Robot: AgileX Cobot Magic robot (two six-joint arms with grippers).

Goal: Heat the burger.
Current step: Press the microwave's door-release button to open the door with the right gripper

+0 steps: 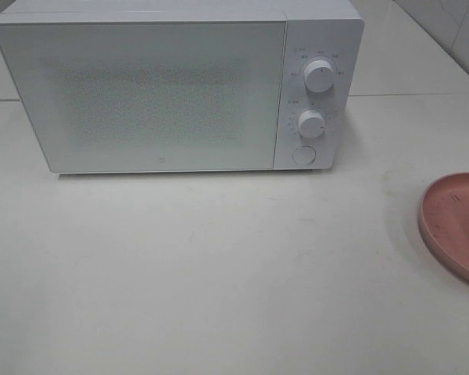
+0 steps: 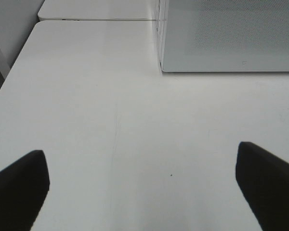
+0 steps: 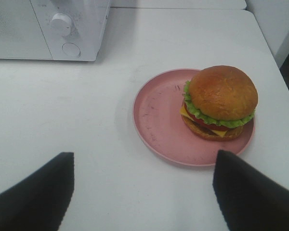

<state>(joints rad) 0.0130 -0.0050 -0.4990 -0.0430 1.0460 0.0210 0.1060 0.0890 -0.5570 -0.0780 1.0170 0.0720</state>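
Right wrist view: my right gripper (image 3: pixel 144 159) is spread wide, its two dark fingers (image 3: pixel 33 192) well apart and gripping nothing, hovering over the white worktop (image 3: pixel 86 120). Just ahead of it, nearer one fingertip than the other, the burger (image 3: pixel 221 103) sits upright on a round pink plate (image 3: pixel 159 115). It is off-centre, on the side of the plate away from the microwave (image 3: pixel 19 29), which stands farther ahead of this gripper with its door closed.

Left wrist view: my left gripper (image 2: pixel 140 163) is also spread wide over the worktop, with the microwave's front corner well ahead of it.

Exterior high view: the microwave's panel carries two knobs (image 1: pixel 320 76) and a round button (image 1: pixel 303 155).
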